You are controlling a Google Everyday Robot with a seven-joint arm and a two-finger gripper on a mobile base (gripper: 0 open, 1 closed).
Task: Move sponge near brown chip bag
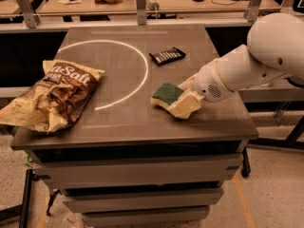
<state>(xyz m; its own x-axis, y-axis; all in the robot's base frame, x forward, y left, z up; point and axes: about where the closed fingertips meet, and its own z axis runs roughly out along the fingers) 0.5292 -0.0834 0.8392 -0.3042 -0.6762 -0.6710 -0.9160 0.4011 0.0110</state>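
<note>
The sponge (166, 93), dark green on top with pale yellow foam below, is at the right middle of the table. My gripper (184, 99) reaches in from the right on the white arm and is shut on the sponge's right end. One cream finger (185, 107) lies along its near side and the other is hidden behind it. The sponge's left end sticks out and looks slightly tilted up. The brown chip bag (54, 96), wrinkled, with cream ends and white "Salt" lettering, lies at the table's left edge, far from the sponge.
A small black striped packet (167, 56) lies behind the sponge. A white arc (137, 61) is marked on the grey table top (118, 122). The white arm (247, 65) hangs over the right edge. Desks with clutter stand behind.
</note>
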